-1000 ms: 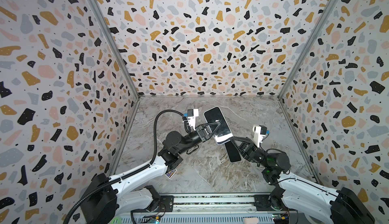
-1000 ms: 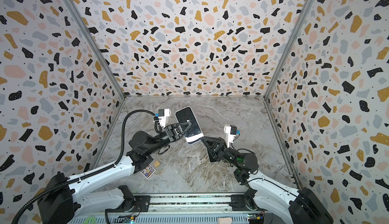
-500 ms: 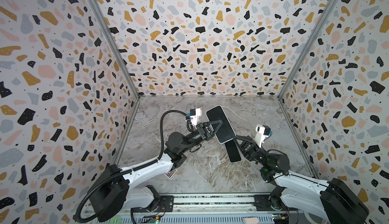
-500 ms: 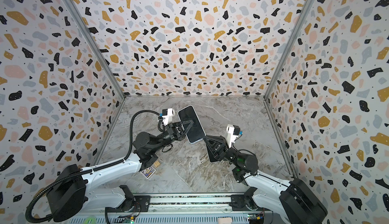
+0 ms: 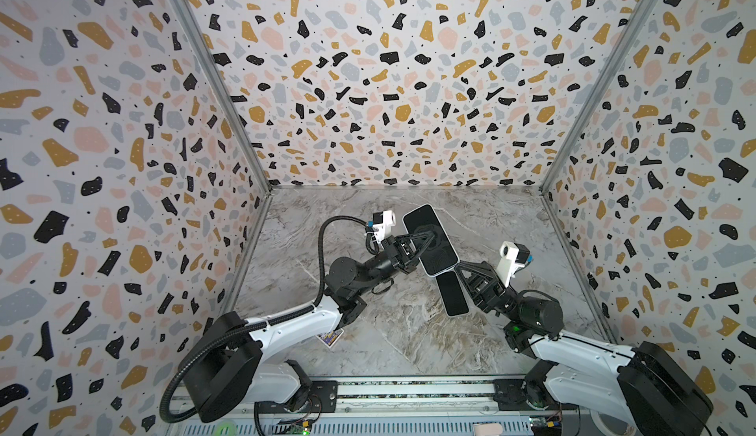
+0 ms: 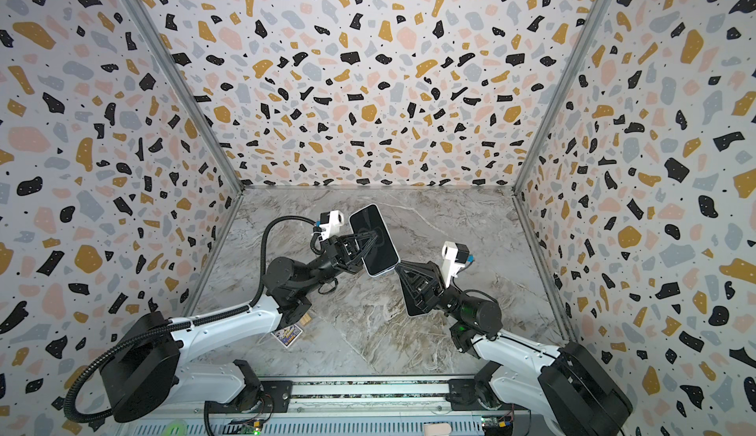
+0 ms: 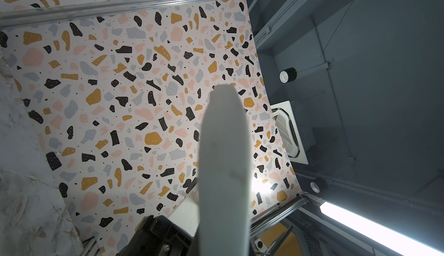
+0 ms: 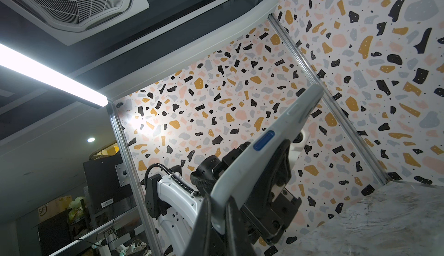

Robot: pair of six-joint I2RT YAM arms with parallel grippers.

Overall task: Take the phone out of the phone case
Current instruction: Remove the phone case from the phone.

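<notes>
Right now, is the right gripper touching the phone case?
Touching. The right wrist view shows the right gripper closed on the end of the phone case, one jaw on each face, with no gap.

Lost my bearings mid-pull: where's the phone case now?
In both top views the phone case hangs above the table middle, clamped between left pincer and right pincer.

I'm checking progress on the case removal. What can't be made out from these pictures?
Left wrist view: a blurred white shape, too close, blocks the grip.
Top views: phone too small to tell whether it has left its case.
Dark slab near it: partly covered by the right gripper; identity unclear.
</notes>
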